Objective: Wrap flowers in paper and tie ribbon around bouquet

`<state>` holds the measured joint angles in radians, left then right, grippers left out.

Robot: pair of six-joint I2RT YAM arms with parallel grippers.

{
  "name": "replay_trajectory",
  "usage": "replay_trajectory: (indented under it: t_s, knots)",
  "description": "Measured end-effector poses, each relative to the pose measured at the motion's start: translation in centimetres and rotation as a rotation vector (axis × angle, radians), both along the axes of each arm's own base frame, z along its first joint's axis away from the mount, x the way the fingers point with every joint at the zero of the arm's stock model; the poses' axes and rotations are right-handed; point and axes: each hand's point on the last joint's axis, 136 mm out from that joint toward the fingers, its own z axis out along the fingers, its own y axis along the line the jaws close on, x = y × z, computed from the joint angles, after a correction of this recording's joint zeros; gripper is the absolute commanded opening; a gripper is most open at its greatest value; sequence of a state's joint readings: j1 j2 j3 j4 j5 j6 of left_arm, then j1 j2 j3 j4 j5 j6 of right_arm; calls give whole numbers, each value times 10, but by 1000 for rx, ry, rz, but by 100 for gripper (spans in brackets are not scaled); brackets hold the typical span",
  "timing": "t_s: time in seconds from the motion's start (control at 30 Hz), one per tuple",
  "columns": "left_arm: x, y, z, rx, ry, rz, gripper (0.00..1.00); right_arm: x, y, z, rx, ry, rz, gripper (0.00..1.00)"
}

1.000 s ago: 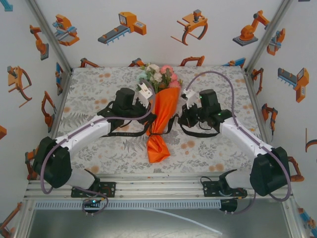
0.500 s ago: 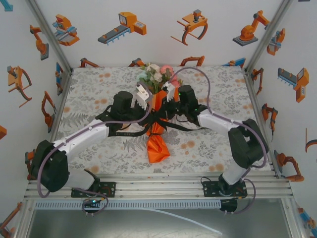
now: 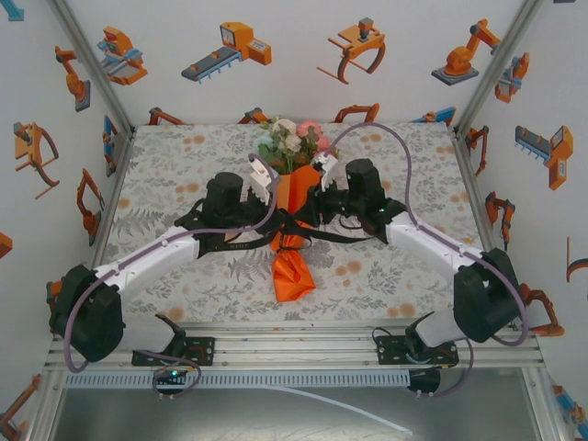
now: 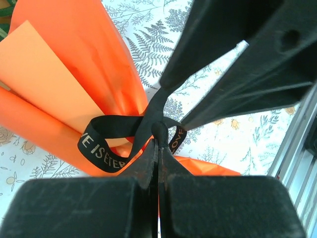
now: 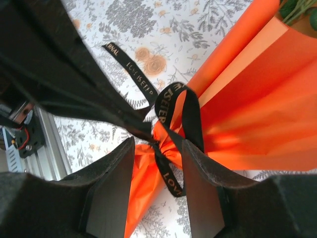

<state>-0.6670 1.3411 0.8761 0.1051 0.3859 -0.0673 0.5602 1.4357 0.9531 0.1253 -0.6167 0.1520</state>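
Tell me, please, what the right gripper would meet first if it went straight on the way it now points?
Most likely the ribbon, knotted round the pinched neck of the paper: it lies straight ahead of the right gripper, between its parted jaws. Depth is unclear.

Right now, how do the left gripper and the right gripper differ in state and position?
The left gripper is shut, pinching the ribbon; the right gripper stands open, the ribbon's knot between its jaws, unpinched. The left gripper is left of the bouquet, the right gripper right of it. Both sit at its tied neck.
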Motion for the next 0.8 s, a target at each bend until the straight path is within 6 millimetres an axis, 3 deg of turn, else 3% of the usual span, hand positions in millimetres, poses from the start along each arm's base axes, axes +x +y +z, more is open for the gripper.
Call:
replay_trajectory:
  t_s: [0.17,0.4,0.5,0.63,0.7,0.8]
  knots:
    - [3,-2,-4,-6,15,6,0,-14,4,-15,34,33,62,50]
    - [4,-3,-7,-9,33,12,1,-9,22,-28,72,39,107,49]
    - [4,-3,-7,-9,33,13,10,-4,28,-39,77,59,112,35]
    - [12,2,-7,-1,17,56,39,-5,32,-45,87,89,124,7]
    - [17,7,-4,0,11,86,45,-4,32,-43,91,78,120,0]
    - [22,15,2,-19,28,147,50,-3,31,-41,99,59,112,0]
